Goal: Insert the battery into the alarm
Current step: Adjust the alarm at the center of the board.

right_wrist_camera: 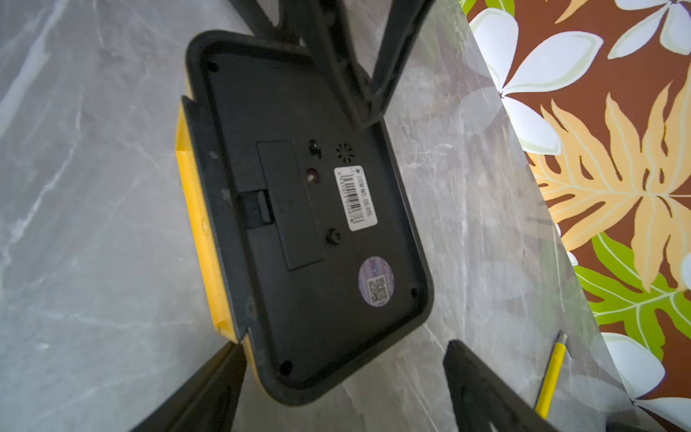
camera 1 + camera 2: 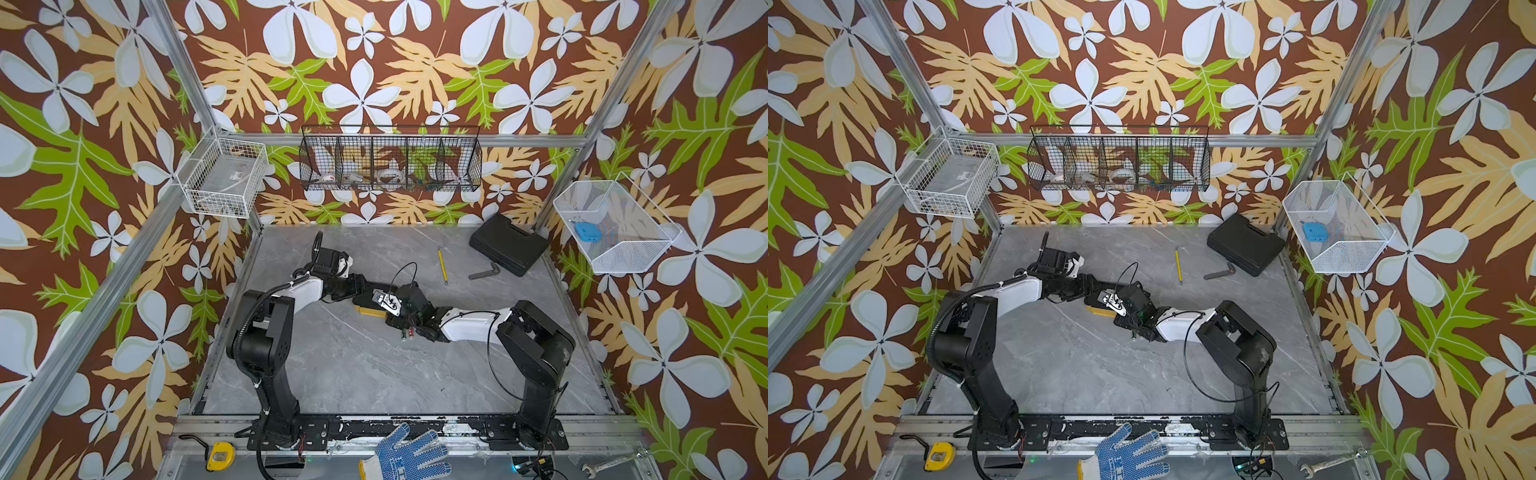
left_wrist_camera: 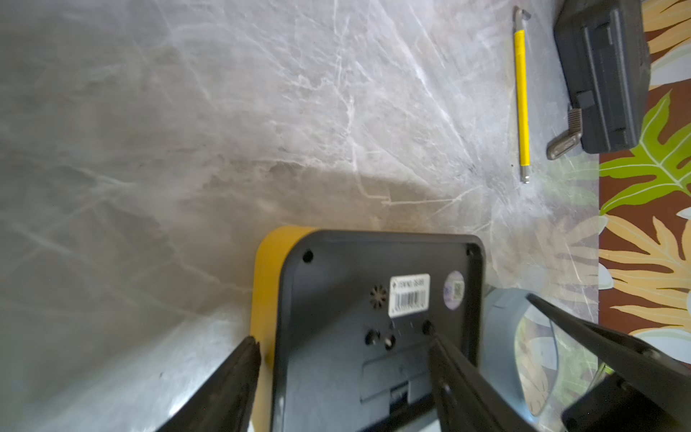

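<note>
The alarm [image 2: 368, 309] lies face down at the table's middle, a yellow body with a black back [image 1: 310, 209]. Its battery cover [image 1: 289, 205] is closed. My left gripper [image 3: 342, 338] is open and straddles one end of it. One finger [image 3: 243, 377] is beside the yellow edge and the other [image 3: 452, 374] lies over the black back. My right gripper [image 1: 346, 346] is open at the opposite end. One finger [image 1: 220, 381] is at the yellow corner and the other [image 1: 475, 377] is clear of the alarm. Small battery-like cylinders [image 2: 407, 333] lie beside the right wrist.
A yellow-handled tool [image 2: 442, 266], a grey L-shaped key [image 2: 484, 272] and a black case [image 2: 509, 244] lie at the back right. Wire baskets hang on the walls. A dotted glove [image 2: 409, 455], a tape measure [image 2: 219, 456] and a wrench [image 2: 611, 461] sit on the front rail.
</note>
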`<control>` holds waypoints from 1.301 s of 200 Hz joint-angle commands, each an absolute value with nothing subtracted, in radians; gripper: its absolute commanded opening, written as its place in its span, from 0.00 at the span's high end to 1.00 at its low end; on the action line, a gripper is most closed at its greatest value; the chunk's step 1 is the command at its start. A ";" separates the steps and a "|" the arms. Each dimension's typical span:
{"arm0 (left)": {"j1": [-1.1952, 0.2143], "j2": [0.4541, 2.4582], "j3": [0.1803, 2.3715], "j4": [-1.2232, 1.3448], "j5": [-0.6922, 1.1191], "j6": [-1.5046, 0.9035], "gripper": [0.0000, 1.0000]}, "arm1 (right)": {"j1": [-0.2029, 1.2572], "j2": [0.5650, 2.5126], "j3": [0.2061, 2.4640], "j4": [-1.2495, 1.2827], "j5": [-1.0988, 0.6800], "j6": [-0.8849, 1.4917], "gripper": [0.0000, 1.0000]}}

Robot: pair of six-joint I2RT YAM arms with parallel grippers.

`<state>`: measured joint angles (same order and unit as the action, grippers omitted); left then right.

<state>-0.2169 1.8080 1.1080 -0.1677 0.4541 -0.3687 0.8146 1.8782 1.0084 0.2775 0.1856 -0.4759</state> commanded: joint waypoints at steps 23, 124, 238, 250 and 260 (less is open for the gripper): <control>-0.214 1.804 1.216 -0.157 0.372 -0.372 0.27 | 0.811 1.828 0.964 0.292 0.126 -0.535 0.14; -0.222 2.067 1.447 -0.189 0.563 -0.273 0.27 | 0.853 1.875 0.998 0.326 0.172 -0.407 0.12; -0.224 2.002 1.316 -0.146 0.658 -0.261 0.27 | 0.770 1.910 1.079 0.200 0.261 -0.289 0.12; -0.224 1.982 1.283 -0.126 0.670 -0.277 0.28 | 0.767 1.924 1.095 0.193 0.264 -0.286 0.12; -0.223 1.964 1.255 -0.108 0.678 -0.289 0.28 | 0.765 1.935 1.112 0.186 0.267 -0.286 0.12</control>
<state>-0.2226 1.9957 1.2980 -0.1543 0.6373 -0.2615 0.7715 1.9129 1.0809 0.2089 0.2401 -0.3103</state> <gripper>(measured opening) 0.724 0.879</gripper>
